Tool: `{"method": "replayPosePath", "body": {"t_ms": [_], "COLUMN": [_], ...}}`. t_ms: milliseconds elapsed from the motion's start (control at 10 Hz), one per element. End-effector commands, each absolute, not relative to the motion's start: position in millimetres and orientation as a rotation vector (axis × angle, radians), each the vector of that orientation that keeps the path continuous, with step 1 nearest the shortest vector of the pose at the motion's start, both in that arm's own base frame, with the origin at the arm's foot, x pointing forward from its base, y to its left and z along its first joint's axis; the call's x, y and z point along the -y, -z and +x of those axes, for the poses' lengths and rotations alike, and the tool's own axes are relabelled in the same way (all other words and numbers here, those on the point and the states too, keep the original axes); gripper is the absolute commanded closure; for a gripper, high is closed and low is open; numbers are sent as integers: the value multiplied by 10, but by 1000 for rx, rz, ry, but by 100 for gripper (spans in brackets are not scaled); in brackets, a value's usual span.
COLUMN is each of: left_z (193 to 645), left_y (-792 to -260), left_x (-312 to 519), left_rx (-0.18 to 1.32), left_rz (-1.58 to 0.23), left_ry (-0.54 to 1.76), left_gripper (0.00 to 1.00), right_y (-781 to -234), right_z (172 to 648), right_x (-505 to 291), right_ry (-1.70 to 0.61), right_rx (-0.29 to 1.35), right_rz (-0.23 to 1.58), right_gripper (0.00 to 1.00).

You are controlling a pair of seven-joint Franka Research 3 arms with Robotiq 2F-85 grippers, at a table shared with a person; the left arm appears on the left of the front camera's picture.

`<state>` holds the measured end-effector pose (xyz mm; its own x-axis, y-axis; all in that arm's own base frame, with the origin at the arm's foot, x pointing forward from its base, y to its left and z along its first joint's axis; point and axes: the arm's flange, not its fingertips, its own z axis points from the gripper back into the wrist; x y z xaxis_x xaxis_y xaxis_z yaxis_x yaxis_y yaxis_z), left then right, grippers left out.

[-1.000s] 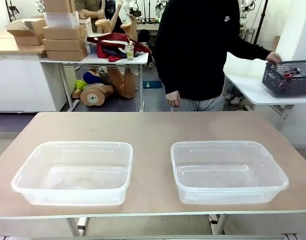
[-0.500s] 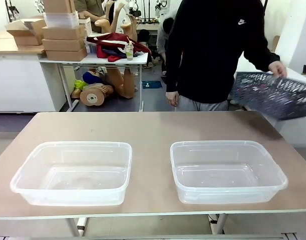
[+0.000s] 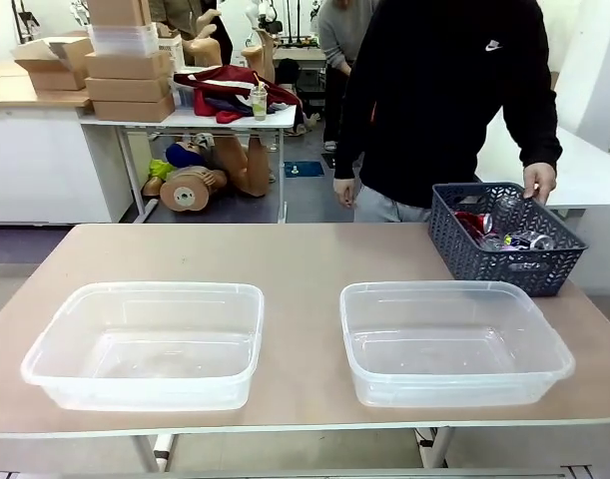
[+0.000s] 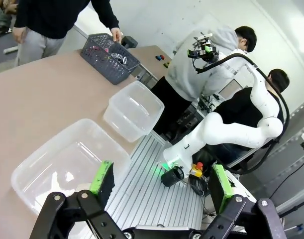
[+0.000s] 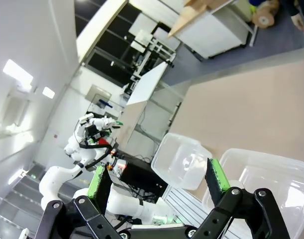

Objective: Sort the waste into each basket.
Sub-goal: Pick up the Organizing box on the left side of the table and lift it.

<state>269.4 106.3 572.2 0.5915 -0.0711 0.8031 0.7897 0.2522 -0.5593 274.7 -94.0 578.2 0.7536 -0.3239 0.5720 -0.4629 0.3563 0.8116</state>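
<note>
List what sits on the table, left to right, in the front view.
left clear tub → right clear tub → dark grey lattice basket, set farther back at the table's right edge, holding cans and bottles.

Two clear plastic tubs sit side by side on the near half of the table (image 3: 285, 254), the left tub (image 3: 155, 289) and the right tub (image 3: 434, 287), apart from each other and both empty. Just behind the right tub, at the table's far right, is a dark lattice basket (image 3: 484, 261) holding a red can (image 3: 473, 222) and a clear bottle (image 3: 505, 208). A person in a black top stands at the far side, one hand (image 3: 537, 183) on the basket's far rim and the other hand (image 3: 344, 192) hanging loose.
</note>
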Motion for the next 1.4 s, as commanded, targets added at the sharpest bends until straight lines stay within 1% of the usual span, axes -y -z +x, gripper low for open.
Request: {"method": "replayPosePath", "body": {"t_ms": [0, 100, 200, 300, 400, 500, 600, 700, 800, 900, 1000, 1100, 1200, 1300], "left_z": [2705, 2694, 2675, 2648, 2573, 2475, 2390, 2333, 2331, 2374, 2450, 2539, 2377, 2377], "left_y": [-5762, -5722, -5784, -5860, -5974, -6113, -6155, -6091, -5902, -5631, -5463, -5339, -5789, -5789], "left_x": [-1073, -1063, -994, -968, -971, -968, -898, -745, -537, -313, -122, 7, -293, -293], "left_rx": [768, 747, 671, 591, 477, 367, 287, 236, 205, 200, 213, 327, 182, 182], "left_rz": [-1188, -1179, -1117, -1004, -872, -652, -475, -362, -265, -244, -301, -406, -275, -275], "left_ry": [694, 666, 754, 816, 915, 992, 1028, 1065, 1063, 1071, 1069, 1037, 1090, 1090], "left_gripper": [0, 0, 0, 0, 0, 0, 0, 0, 0, 0, 0, 0, 0, 0], "right_y": [-5811, -5782, -5913, -6075, -6240, -6335, -6307, -6215, -6088, -5913, -5791, -5819, -5771, -5771], "right_z": [2777, 2747, 2837, 2954, 3097, 3261, 3358, 3399, 3387, 3359, 3320, 3287, 3162, 3162], "right_x": [924, 940, 710, 428, -3, -618, -1180, -1715, -2166, -2513, -2623, -2480, -2728, -2728], "right_ry": [-127, -102, -144, -186, -253, -348, -441, -520, -581, -636, -646, -677, -661, -661], "right_rx": [787, 761, 692, 659, 575, 471, 383, 310, 261, 223, 191, 197, 203, 203], "right_rz": [1236, 1237, 1157, 1098, 1042, 966, 888, 823, 754, 695, 698, 788, 732, 732], "right_gripper": [0, 0, 0, 0, 0, 0, 0, 0, 0, 0, 0, 0, 0, 0]}}
